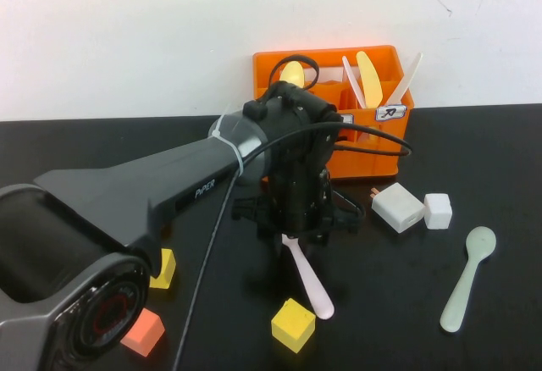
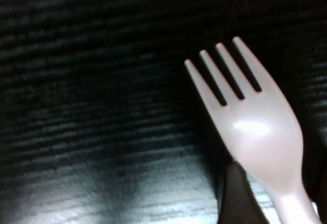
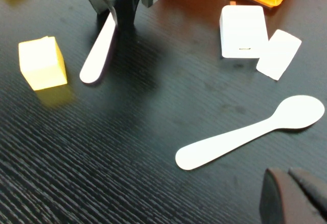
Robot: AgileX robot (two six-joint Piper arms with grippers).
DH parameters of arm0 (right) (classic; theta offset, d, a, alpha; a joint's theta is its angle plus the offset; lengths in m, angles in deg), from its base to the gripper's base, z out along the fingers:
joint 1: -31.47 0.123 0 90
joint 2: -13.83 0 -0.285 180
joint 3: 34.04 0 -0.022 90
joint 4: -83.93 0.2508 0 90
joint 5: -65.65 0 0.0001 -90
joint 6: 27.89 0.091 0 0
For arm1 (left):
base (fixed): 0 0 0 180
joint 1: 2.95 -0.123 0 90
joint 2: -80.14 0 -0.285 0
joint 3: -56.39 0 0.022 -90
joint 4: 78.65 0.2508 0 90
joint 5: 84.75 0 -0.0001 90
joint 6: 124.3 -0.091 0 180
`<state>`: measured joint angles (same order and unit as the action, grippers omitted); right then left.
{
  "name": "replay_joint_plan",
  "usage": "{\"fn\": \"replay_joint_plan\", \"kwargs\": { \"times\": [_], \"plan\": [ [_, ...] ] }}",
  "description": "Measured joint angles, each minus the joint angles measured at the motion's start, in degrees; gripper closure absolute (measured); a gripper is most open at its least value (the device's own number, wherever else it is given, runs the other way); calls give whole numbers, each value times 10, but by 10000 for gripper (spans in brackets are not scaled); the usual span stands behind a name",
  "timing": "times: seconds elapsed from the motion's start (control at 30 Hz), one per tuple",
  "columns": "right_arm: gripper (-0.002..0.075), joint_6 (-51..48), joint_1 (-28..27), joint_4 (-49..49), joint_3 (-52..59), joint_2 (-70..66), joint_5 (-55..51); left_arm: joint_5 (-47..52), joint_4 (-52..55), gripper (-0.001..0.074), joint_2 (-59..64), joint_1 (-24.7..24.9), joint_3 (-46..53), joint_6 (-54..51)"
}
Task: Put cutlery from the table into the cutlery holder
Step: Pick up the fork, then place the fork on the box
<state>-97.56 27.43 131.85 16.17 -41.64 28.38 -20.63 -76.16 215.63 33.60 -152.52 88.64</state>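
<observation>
1. I see my left gripper [image 1: 290, 234] low over the black table [image 1: 474, 146], in front of the orange cutlery holder [image 1: 373, 161].
2. Its fingers sit on either side of the pink fork [image 1: 308, 277], near the top of the handle. They do not squeeze it yet, but only stand around it.
3. The fork lies flat on the table. In my left wrist view its prongs [image 2: 225, 70] rest on the dark top.
4. My right gripper [image 3: 294, 196] shows only in its own view. It is closed tight and holds nothing. It hangs above the table near the green spoon [image 1: 467, 278].
5. The green spoon lies flat, well apart from the fork, on my right side.
6. The yellow knife [image 1: 369, 78] stands in the holder.
7. Two white blocks [image 1: 398, 207] lie between the holder and the spoon. A yellow cube [image 1: 293, 325] sits just beside the fork's handle end.
</observation>
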Motion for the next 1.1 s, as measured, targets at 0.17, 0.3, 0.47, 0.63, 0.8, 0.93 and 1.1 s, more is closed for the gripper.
{"fn": "replay_joint_plan", "kwargs": {
  "times": [0.17, 0.3, 0.47, 0.63, 0.8, 0.93, 1.1],
  "plan": [
    [728, 0, 0, 0, 0, 0, 0, -18, 21, 437, 0, 3, 0, -6],
    [728, 0, 0, 0, 0, 0, 0, -24, 18, 530, 0, 3, 0, -9],
    [728, 0, 0, 0, 0, 0, 0, -29, 20, 688, 1, 3, 0, -10],
    [728, 0, 0, 2, 0, 0, 0, -30, 27, 691, -8, 3, 3, -10],
    [728, 0, 0, 3, 0, 0, 0, -21, 35, 693, -62, 3, 8, -10],
    [728, 0, 0, 3, 0, 0, 0, -16, 54, 693, -127, 3, 8, -12],
    [728, 0, 0, 3, 0, 0, 0, -41, 122, 693, -209, 3, 8, -7]
  ]
}}
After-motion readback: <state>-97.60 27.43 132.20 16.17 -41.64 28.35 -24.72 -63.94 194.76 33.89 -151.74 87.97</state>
